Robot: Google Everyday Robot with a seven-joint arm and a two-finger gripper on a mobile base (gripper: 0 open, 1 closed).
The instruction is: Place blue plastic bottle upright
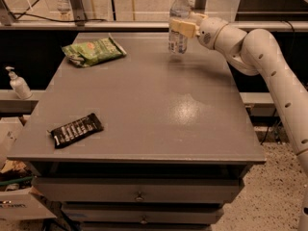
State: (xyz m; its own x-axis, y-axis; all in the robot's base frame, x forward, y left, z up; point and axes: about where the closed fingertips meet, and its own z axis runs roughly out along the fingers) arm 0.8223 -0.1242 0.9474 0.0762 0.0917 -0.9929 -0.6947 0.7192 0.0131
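Observation:
The blue plastic bottle (178, 20) is a clear bottle with a white cap and a pale label. It stands upright at the far middle of the grey table (139, 109), its base at or just above the tabletop. My gripper (181, 25) reaches in from the right on a white arm and is shut on the bottle's middle.
A green snack bag (93, 51) lies at the table's far left. A dark snack bar wrapper (77, 130) lies near the front left edge. A small white pump-dispenser bottle (18, 84) stands on a ledge left of the table. Drawers sit under the tabletop.

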